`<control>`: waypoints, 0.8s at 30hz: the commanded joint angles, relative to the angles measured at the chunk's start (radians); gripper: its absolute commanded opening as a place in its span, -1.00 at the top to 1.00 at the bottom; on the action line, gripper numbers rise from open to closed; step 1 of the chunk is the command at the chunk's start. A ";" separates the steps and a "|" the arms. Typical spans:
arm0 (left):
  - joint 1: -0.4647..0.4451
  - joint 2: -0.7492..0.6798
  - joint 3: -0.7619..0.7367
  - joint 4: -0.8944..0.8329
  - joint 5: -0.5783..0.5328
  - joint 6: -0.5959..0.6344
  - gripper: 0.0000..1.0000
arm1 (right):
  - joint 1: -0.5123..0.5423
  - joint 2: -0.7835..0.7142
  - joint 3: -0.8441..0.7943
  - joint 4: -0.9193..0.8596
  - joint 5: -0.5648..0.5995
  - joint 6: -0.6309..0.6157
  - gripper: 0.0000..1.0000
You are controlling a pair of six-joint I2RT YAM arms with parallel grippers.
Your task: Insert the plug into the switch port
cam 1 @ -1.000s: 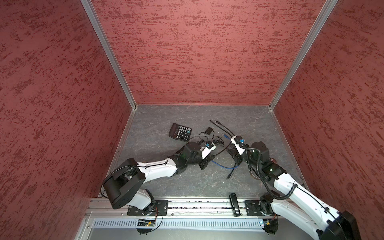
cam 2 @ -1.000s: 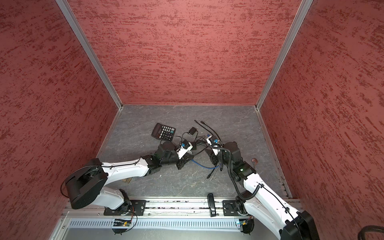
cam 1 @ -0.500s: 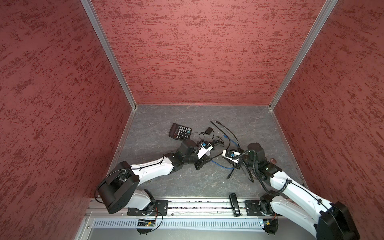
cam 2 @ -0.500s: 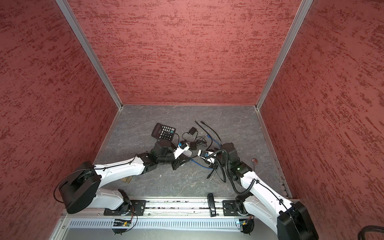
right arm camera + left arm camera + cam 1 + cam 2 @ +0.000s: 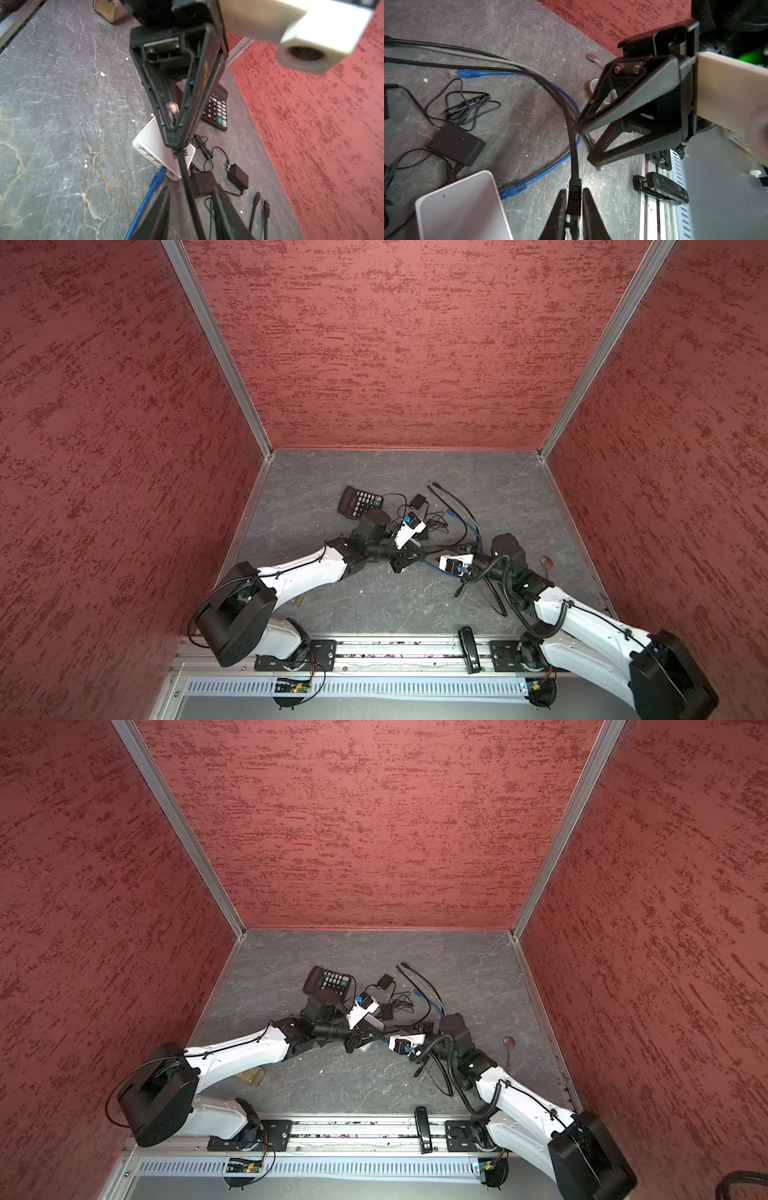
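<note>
1. A small black bar (image 5: 469,649) lies on the metal rail (image 5: 374,649) at the front.
2. The right gripper (image 5: 191,187) is low over the grey floor (image 5: 52,104). Its two fingers (image 5: 160,209) are apart. A black cable (image 5: 188,182) runs between them and they do not touch it.
3. The left gripper (image 5: 574,190) faces the right one, very near it. Its fingers (image 5: 560,207) are squeezed tight on the plug (image 5: 574,199) at the end of that black cable.
4. The plug is up off the floor. It is near the white switch (image 5: 149,135) but not in any hole.
5. The switch lies flat on the floor. It has a row of ports (image 5: 149,154) on its side. A blue cable (image 5: 153,182) goes into one of them.
6. Just behind the switch sit two black power bricks (image 5: 202,184) with thin tangled wires.
7. Further back, near the red wall, lies a black calculator (image 5: 216,110).
</note>
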 commanded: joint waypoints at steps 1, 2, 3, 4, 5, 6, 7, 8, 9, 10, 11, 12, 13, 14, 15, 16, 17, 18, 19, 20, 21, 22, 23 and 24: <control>0.002 0.022 0.024 -0.033 0.037 -0.028 0.68 | 0.012 0.013 -0.007 0.061 -0.020 -0.053 0.27; 0.002 0.023 0.025 -0.030 0.041 -0.031 0.68 | 0.014 0.019 -0.002 0.052 -0.025 -0.057 0.28; 0.003 0.024 0.024 -0.025 0.040 -0.037 0.68 | 0.017 0.025 -0.002 0.047 -0.034 -0.064 0.27; 0.003 0.026 0.026 -0.020 0.039 -0.041 0.68 | 0.020 0.030 -0.004 0.049 -0.038 -0.065 0.28; 0.002 0.028 0.027 -0.016 0.039 -0.044 0.68 | 0.025 0.037 -0.006 0.058 -0.042 -0.061 0.28; 0.003 0.029 0.030 -0.013 0.040 -0.048 0.68 | 0.029 0.044 -0.008 0.061 -0.052 -0.059 0.28; 0.002 0.031 0.031 -0.011 0.041 -0.049 0.68 | 0.032 0.050 -0.009 0.063 -0.056 -0.057 0.29; 0.003 0.034 0.033 -0.010 0.042 -0.050 0.68 | 0.040 0.058 -0.009 0.066 -0.056 -0.055 0.30; 0.002 0.034 0.035 -0.009 0.043 -0.050 0.68 | 0.045 0.065 -0.008 0.066 -0.056 -0.058 0.30; 0.002 0.036 0.038 -0.008 0.045 -0.051 0.68 | 0.053 0.074 -0.010 0.074 -0.051 -0.057 0.31; 0.003 0.036 0.040 -0.007 0.047 -0.050 0.68 | 0.059 0.082 -0.012 0.085 -0.047 -0.056 0.31; 0.003 0.036 0.042 -0.008 0.048 -0.051 0.68 | 0.063 0.089 -0.016 0.102 -0.041 -0.054 0.33; 0.002 0.038 0.042 -0.009 0.050 -0.050 0.68 | 0.068 0.096 -0.025 0.136 -0.034 -0.045 0.36; 0.002 0.037 0.043 -0.008 0.051 -0.051 0.69 | 0.070 0.102 -0.034 0.168 -0.031 -0.040 0.38; 0.003 0.038 0.044 -0.008 0.052 -0.053 0.68 | 0.071 0.106 -0.040 0.194 -0.030 -0.036 0.40; 0.003 0.037 0.044 -0.009 0.056 -0.053 0.68 | 0.074 0.113 -0.041 0.205 -0.031 -0.032 0.43; 0.003 0.038 0.044 -0.006 0.059 -0.054 0.68 | 0.076 0.119 -0.040 0.210 -0.028 -0.033 0.47; 0.002 0.038 0.045 -0.005 0.058 -0.056 0.68 | 0.080 0.125 -0.041 0.222 -0.022 -0.033 0.49; 0.003 0.038 0.045 -0.007 0.062 -0.058 0.68 | 0.083 0.133 -0.043 0.233 -0.019 -0.035 0.51; 0.002 0.039 0.044 -0.007 0.064 -0.057 0.68 | 0.085 0.141 -0.044 0.247 -0.014 -0.035 0.52; 0.003 0.039 0.045 -0.008 0.068 -0.058 0.68 | 0.088 0.147 -0.046 0.258 -0.010 -0.033 0.53; 0.003 0.039 0.046 -0.011 0.069 -0.058 0.68 | 0.090 0.152 -0.048 0.271 -0.008 -0.033 0.55; 0.001 0.039 0.047 -0.011 0.069 -0.059 0.68 | 0.091 0.158 -0.049 0.285 -0.006 -0.031 0.57; 0.003 0.040 0.046 -0.011 0.071 -0.060 0.68 | 0.093 0.162 -0.050 0.298 -0.004 -0.029 0.58</control>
